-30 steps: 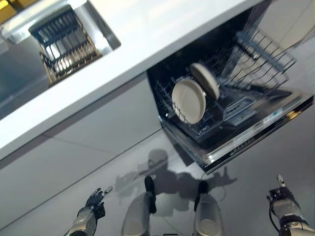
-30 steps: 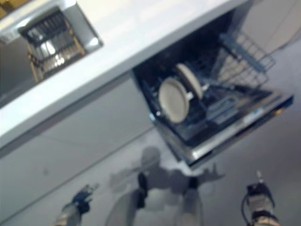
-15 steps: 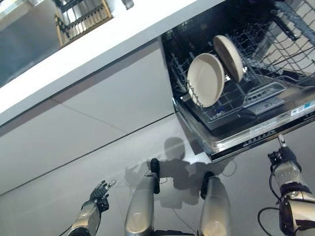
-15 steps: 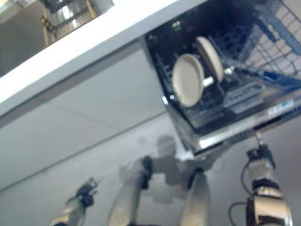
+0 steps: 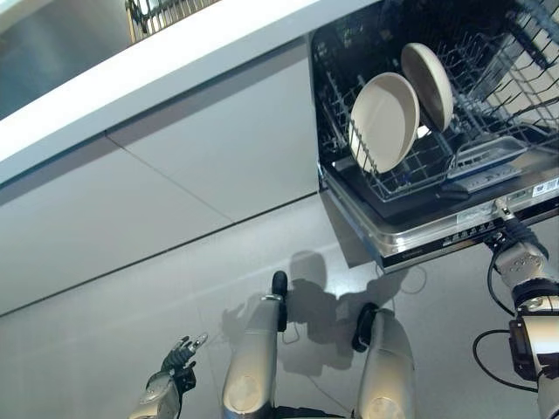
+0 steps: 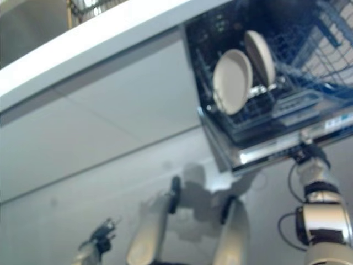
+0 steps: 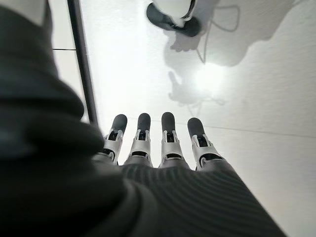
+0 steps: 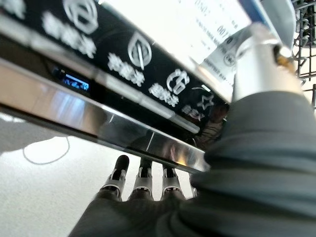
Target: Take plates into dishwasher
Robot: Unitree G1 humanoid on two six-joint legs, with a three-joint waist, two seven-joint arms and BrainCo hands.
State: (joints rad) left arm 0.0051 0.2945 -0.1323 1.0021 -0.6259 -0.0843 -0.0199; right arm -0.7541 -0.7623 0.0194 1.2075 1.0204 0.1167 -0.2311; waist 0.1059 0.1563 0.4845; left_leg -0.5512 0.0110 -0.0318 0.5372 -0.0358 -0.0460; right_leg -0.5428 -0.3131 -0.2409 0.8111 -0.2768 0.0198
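Two beige plates stand upright in the lower rack point(image 5: 410, 175) of the open dishwasher, one in front point(image 5: 384, 122) and one behind it point(image 5: 428, 85). The dishwasher door point(image 5: 454, 231) hangs open and flat. My right hand point(image 5: 517, 249) is at the door's front edge. In the right wrist view its fingers point(image 8: 140, 180) lie straight under the edge and its thumb point(image 8: 256, 59) lies over the control panel point(image 8: 123, 54). It holds no plate. My left hand point(image 5: 175, 362) hangs low over the floor, fingers point(image 7: 153, 143) straight and empty.
A white counter point(image 5: 175, 61) runs over grey cabinet fronts point(image 5: 175, 192) to the left of the dishwasher. A sink with a wire drying rack point(image 5: 166, 9) shows at the top edge. The upper dishwasher basket point(image 5: 524, 44) is not pulled out above the plates.
The camera has tilted, so the whole scene has shifted. My right hand has moved from beside the door to its front edge. My left hand stays low and open.
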